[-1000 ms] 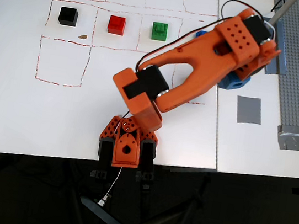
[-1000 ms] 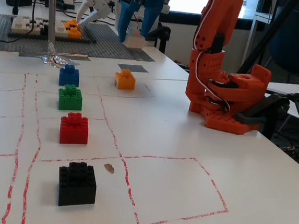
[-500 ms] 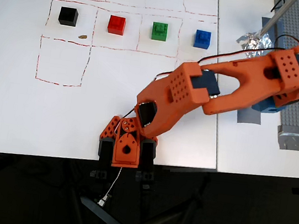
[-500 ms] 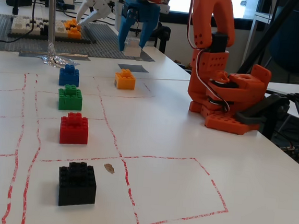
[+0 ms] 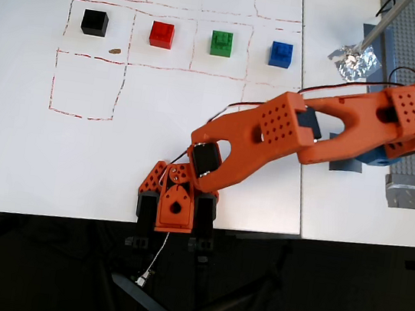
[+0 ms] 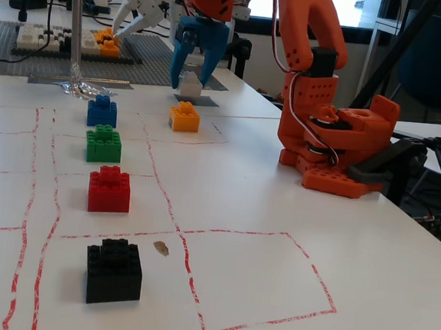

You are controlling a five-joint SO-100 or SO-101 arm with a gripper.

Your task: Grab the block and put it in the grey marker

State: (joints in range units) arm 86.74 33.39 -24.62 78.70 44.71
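From the fixed view, the blue gripper hangs over the grey marker, its fingers pinching the block, a small white brick-shaped cube. The block sits low, at or just above the marker, behind the orange-yellow brick.

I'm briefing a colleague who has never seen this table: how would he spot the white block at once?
In the fixed view, start at the orange arm's base and follow the arm to its blue claw, at the far end of the white table. The white block sits between the claw's fingers, just behind the orange-yellow brick. It is the only white brick in the claw; the row nearby is blue, green, red and black.
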